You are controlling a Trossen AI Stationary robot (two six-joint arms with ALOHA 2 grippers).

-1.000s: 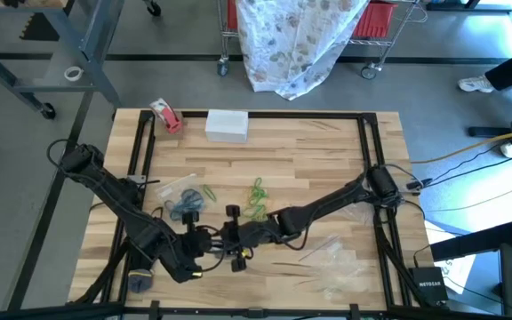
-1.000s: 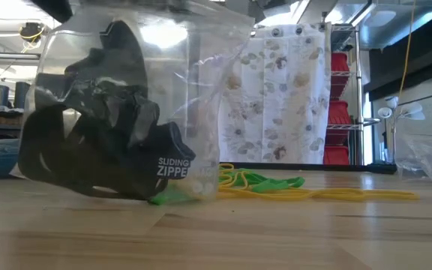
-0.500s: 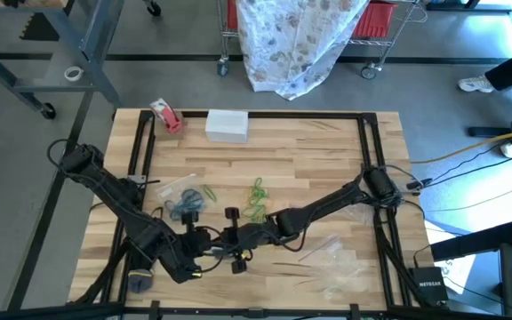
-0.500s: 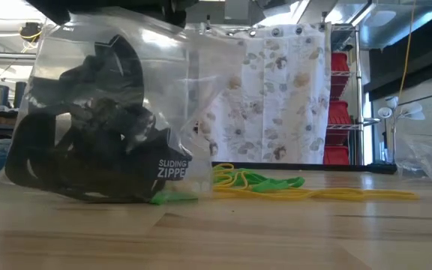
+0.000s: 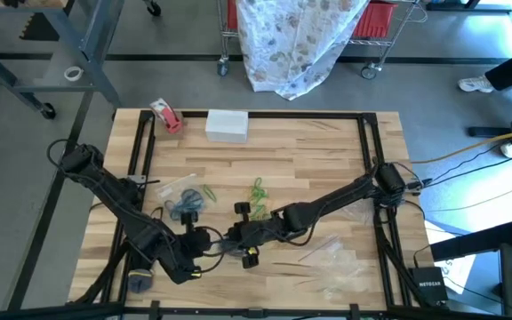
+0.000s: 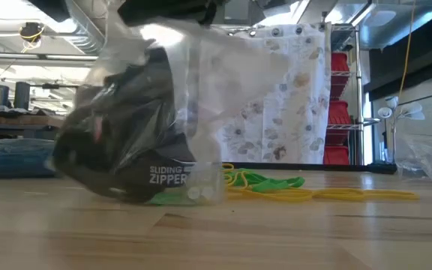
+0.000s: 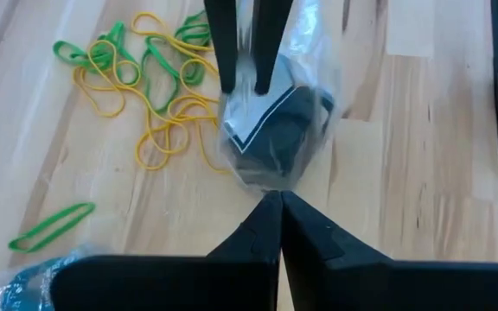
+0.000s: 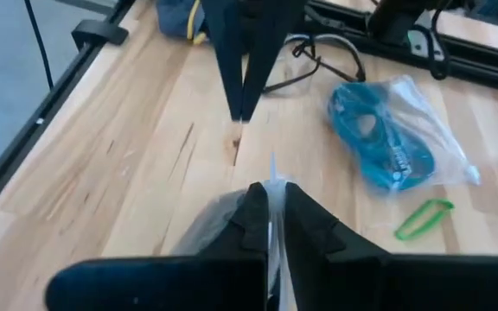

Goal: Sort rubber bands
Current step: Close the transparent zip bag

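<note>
Wooden tabletop (image 5: 309, 147) is our work surface, tape roll (image 5: 164, 115) and a white box (image 5: 227, 125) at its far edge. Going left to right: our left gripper (image 7: 271, 216) is held well above the table near the front edge, fingers pressed together and holding nothing, tips just short of the black-band bag. Beside that arm lies a clear bag of blue bands (image 8: 386, 151) with one loose green band (image 8: 424, 218) next to it. Mid-table, our right gripper (image 8: 271, 207) is clamped on the top edge of a clear zipper bag (image 6: 156, 112) stuffed with black rubber bands (image 7: 282, 138); the bag hangs tilted, bottom touching the wood. Just behind it a loose pile of green and yellow rubber bands (image 7: 150, 82) lies on the table. Further right, empty clear bags (image 5: 340, 262) near the front right corner
</note>
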